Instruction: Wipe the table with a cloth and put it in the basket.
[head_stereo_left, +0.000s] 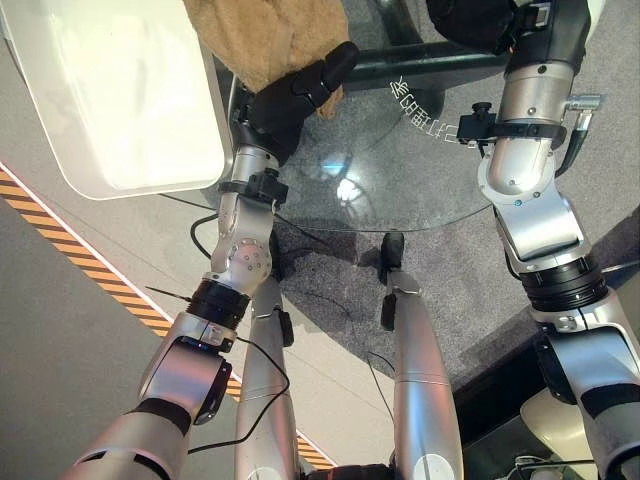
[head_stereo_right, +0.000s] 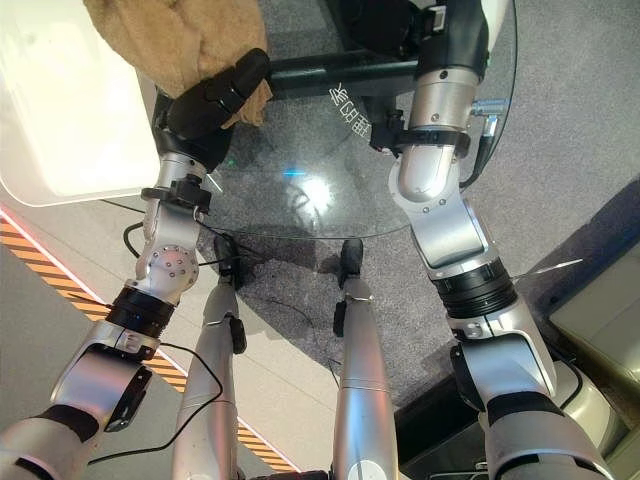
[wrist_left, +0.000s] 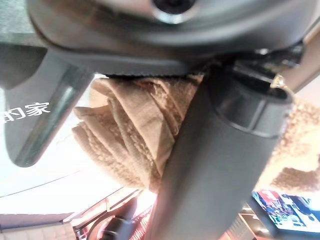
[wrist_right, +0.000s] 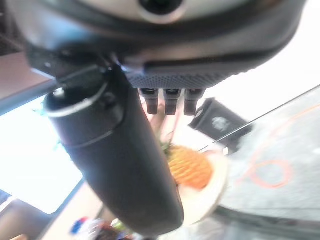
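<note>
Tan terry cloth (head_stereo_left: 265, 35) is being held bunched in the left hand (head_stereo_left: 290, 95), whose dark fingers and thumb are being curled round its lower edge at the far left side of the round glass table (head_stereo_left: 400, 180). From the head views the cloth is being seen to hang in a crumpled mass above the hand, partly over the table's rim and just beside a white basket (head_stereo_left: 110, 100) that is standing at the table's left. In the left wrist view the folded, looped fabric is being pressed between the thumb and the palm, with its folds bulging out past the thumb. The right hand (wrist_right: 125, 165) is being held over the far right part of the table, well apart from the cloth; in its own wrist view its thumb is being shown stretched out long and its short fingertips (wrist_right: 172, 100) are being shown in a row, with nothing gripped between them. Beyond that hand an orange, scaly fruit-like object (wrist_right: 190, 167) is being seen lying on a pale round plate (wrist_right: 212, 190).
</note>
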